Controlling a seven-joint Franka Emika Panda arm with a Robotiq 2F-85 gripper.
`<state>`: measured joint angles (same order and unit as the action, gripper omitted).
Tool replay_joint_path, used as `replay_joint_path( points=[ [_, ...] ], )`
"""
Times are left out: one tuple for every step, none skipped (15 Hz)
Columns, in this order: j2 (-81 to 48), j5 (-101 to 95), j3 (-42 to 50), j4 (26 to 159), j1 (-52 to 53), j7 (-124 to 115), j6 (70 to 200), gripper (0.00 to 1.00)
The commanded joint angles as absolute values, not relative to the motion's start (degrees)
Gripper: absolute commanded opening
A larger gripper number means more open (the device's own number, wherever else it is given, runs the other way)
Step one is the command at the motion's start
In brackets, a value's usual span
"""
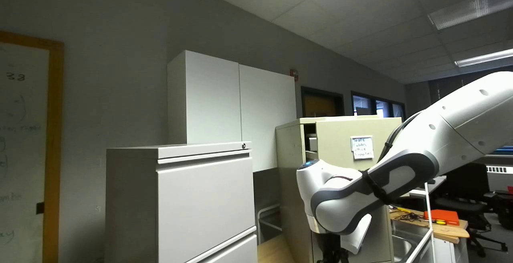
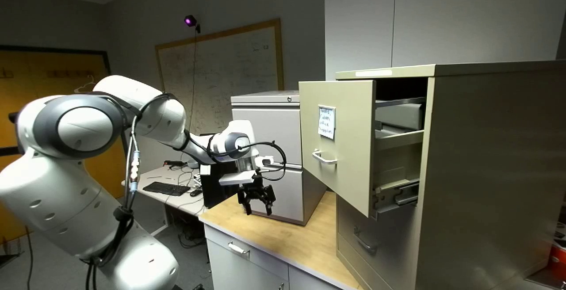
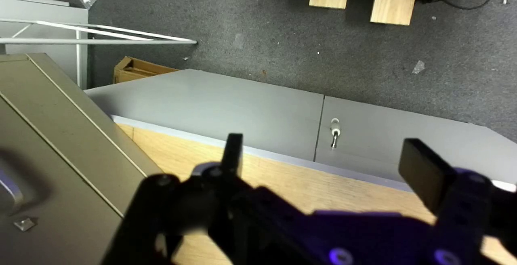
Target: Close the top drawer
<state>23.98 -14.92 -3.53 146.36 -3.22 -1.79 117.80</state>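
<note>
We see the top drawer (image 2: 342, 144) standing out of the beige cabinet (image 2: 482, 170), carried on its side runner (image 2: 398, 196), so prob. just needs a push. Our jaws point down over the counter (image 2: 283, 237), spread w/ nothing btwn, away from that drawer; we'd guess approach room, bc pushing shouldn't need the handle (image 2: 324, 159).

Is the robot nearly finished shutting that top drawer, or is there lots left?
Nothing looks done: the top drawer sticks out of the beige cabinet, its inside showing. Nothing is in hand either: the open gripper hangs empty, away from the drawer. Left to do: reach the drawer and, probably, push it in until it sits flush with the cabinet.
</note>
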Motion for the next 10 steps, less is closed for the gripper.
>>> replay_joint_path(
  points=[
    [24.0, -15.2, -2.9, 146.3, -2.5, -2.0, 117.6, 1.0],
    [24.0, -15.2, -2.9, 146.3, -2.5, -2.0, 117.6, 1.0],
    [23.9, -15.0, -2.8, 146.1, -2.5, -2.1, 117.4, 1.0],
    [24.0, -15.5, -3.0, 146.0, -2.7, -2.8, 117.2, 1.0],
    [24.0, -15.8, -3.2, 146.0, -2.8, -3.4, 117.1, 1.0],
    [24.4, -16.3, -3.5, 145.9, -2.9, -4.3, 117.0, 1.0],
    [24.9, -17.0, -3.9, 146.0, -3.0, -5.0, 117.0, 1.0],
    [25.6, -18.5, -4.6, 146.2, -3.2, -6.2, 117.2, 1.0],
    [26.1, -19.8, -5.0, 146.2, -3.3, -7.2, 117.1, 1.0],
    [26.9, -21.1, -5.6, 146.2, -3.2, -8.3, 116.9, 1.0]
  ],
)
